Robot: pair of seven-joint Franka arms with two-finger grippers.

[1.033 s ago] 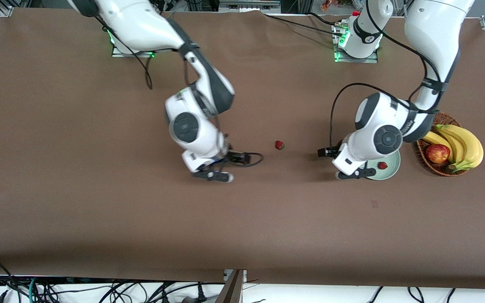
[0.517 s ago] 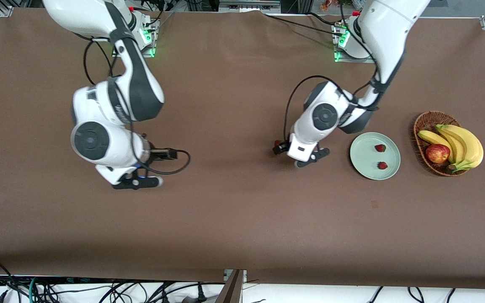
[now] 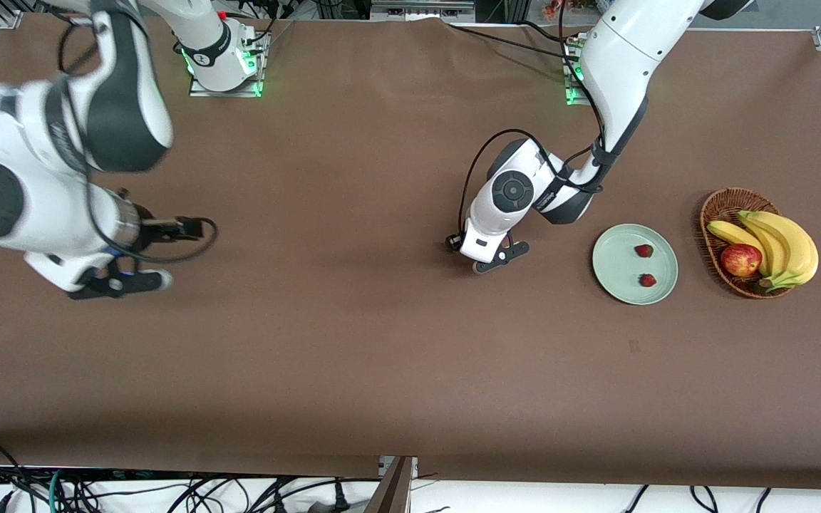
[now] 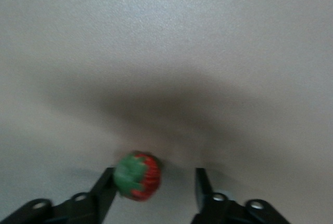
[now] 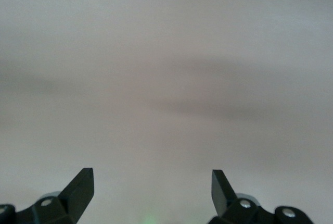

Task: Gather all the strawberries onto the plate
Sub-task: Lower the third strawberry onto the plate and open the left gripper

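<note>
Two strawberries (image 3: 643,251) (image 3: 647,280) lie on the pale green plate (image 3: 618,265) toward the left arm's end of the table. My left gripper (image 3: 489,256) is low over the middle of the table and hides the third strawberry in the front view. In the left wrist view that strawberry (image 4: 138,176) lies on the table between the spread fingers of my left gripper (image 4: 154,173), close against one finger (image 4: 104,190). My right gripper (image 3: 122,281) is open and empty over bare table at the right arm's end; its wrist view (image 5: 152,175) shows only table.
A brown wicker basket (image 3: 730,193) stands beside the plate at the left arm's end, holding bananas (image 3: 785,246) and a red apple (image 3: 740,259). The brown table (image 3: 382,356) is bare nearer the front camera.
My left gripper has moved from over the plate to the strawberry in the middle of the table. My right arm has swung away toward its own end of the table.
</note>
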